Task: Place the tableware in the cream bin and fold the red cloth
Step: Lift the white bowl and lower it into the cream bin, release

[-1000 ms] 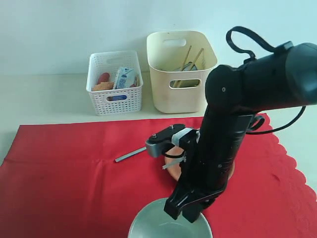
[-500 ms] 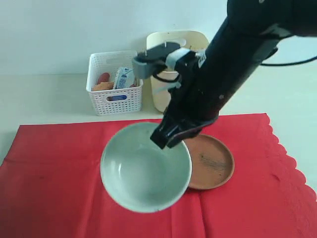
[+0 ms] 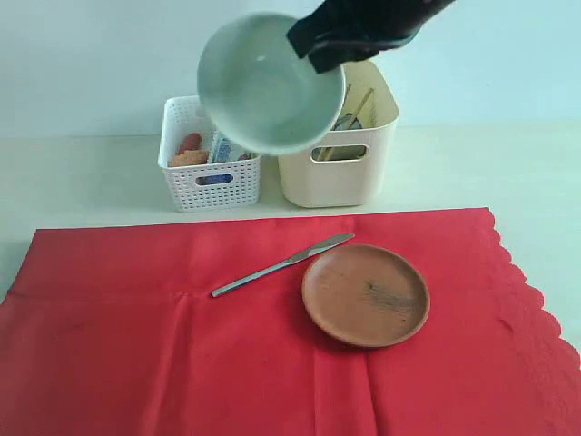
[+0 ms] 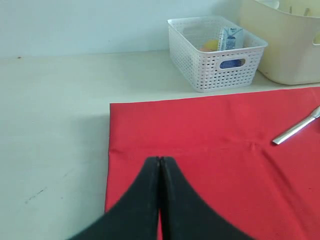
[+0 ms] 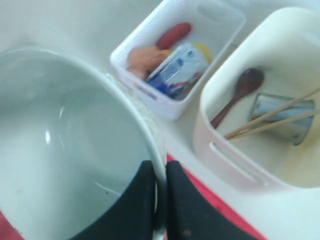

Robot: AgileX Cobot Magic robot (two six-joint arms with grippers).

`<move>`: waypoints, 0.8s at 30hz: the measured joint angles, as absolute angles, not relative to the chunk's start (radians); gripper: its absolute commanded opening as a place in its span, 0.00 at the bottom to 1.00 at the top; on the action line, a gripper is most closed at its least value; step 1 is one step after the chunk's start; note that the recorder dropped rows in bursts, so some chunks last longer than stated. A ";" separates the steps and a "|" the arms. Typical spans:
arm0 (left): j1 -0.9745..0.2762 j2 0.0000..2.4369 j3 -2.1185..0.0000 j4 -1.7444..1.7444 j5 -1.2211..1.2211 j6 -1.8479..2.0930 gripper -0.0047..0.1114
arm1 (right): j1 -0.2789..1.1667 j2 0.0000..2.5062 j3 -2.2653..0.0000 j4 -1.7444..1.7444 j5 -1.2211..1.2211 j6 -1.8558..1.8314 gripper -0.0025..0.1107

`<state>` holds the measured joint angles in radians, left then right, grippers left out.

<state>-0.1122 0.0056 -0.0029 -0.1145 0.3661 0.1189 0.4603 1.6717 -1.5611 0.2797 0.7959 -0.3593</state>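
Observation:
My right gripper (image 3: 313,41) (image 5: 160,167) is shut on the rim of the pale white-green bowl (image 3: 263,84) (image 5: 65,145), holding it tilted high in the air in front of both bins. The cream bin (image 3: 340,173) (image 5: 235,155) holds a dark wooden spoon (image 5: 239,92), two chopsticks (image 5: 272,120) and a steel cup (image 5: 280,120). On the red cloth (image 3: 136,345) (image 4: 215,150) lie a silver knife (image 3: 277,266) (image 4: 297,130) and a round brown plate (image 3: 366,294). My left gripper (image 4: 160,161) is shut and empty, held well above the table at the front.
A white lattice basket (image 3: 211,186) (image 4: 220,75) (image 5: 170,107) with food and a blue-and-white milk carton (image 3: 229,150) (image 5: 180,72) stands left of the cream bin. Bare cream tabletop (image 4: 50,110) surrounds the cloth.
My right arm has lifted the bowl from the cloth's front edge up and back to a height above the bins, uncovering the knife and plate.

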 measured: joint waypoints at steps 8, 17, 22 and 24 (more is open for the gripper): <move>-0.112 0.006 -0.003 -0.115 0.366 0.119 0.04 | 0.332 1.882 -1.783 0.276 0.772 -0.319 0.02; -0.112 0.006 -0.003 -0.115 0.366 0.119 0.04 | 0.232 2.151 -2.020 0.324 0.770 -0.270 0.02; -0.112 0.006 -0.003 -0.115 0.366 0.119 0.04 | 0.205 2.266 -2.104 0.334 0.784 -0.263 0.02; -0.112 0.006 -0.003 -0.115 0.366 0.119 0.04 | 0.203 2.300 -2.130 0.339 0.803 -0.260 0.02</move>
